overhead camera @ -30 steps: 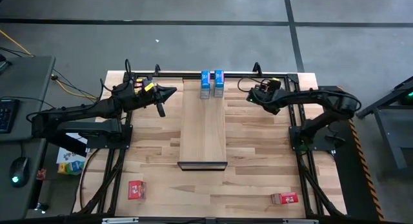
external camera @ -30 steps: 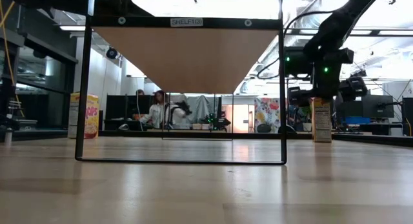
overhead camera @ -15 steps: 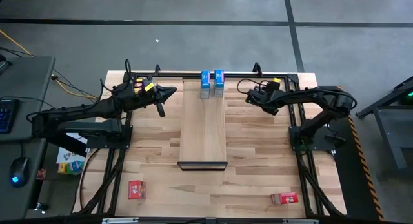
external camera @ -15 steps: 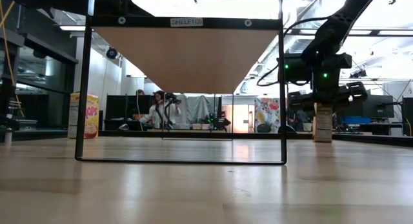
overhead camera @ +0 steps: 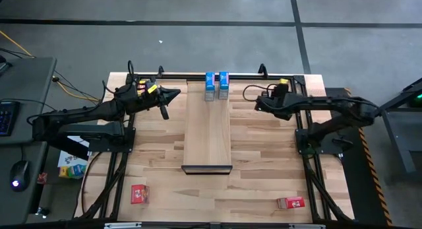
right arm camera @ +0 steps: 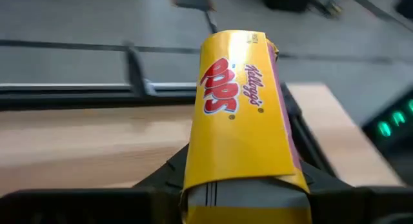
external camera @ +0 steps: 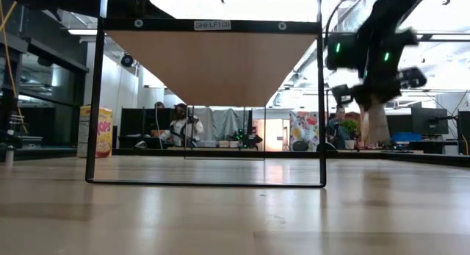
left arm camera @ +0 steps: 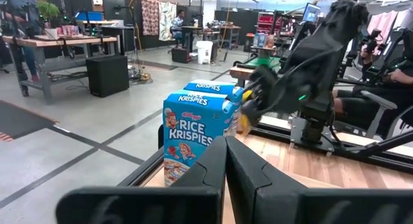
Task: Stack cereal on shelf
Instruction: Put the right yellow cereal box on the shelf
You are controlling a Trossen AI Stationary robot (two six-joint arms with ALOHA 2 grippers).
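Observation:
The shelf [overhead camera: 207, 130] is a long pale plank at the table's middle, seen from below in the low view [external camera: 213, 64]. Two blue cereal boxes [overhead camera: 216, 85] [left arm camera: 190, 130] stand upright at its far end. My right gripper [overhead camera: 258, 104] is to the right of the shelf's far end and is shut on a yellow cereal box [right arm camera: 242, 108] [external camera: 377, 123]. My left gripper [overhead camera: 175, 94] waits shut at the shelf's far left. Another yellow box [external camera: 100, 131] stands on the table at the far left. Two red boxes [overhead camera: 138, 193] [overhead camera: 291, 203] lie near the table's front edge. My right gripper pinches the yellow box between its two fingers [right arm camera: 161, 177], one on each broad face at the box's near end [right arm camera: 200, 175]. The printed top faces the wrist camera and the box reaches out past the fingers. In the low view it hangs below the gripper, clear of the table.
The shelf stands raised on a black frame [external camera: 321, 101] with free table under it. A black rail [overhead camera: 198, 74] runs along the table's far edge. People sit in the room beyond the table [external camera: 178, 123].
My right gripper has shut on the yellow box, which stood on the table to the right of the shelf's far end, and has gone up with it. The box now hangs clear of the table.

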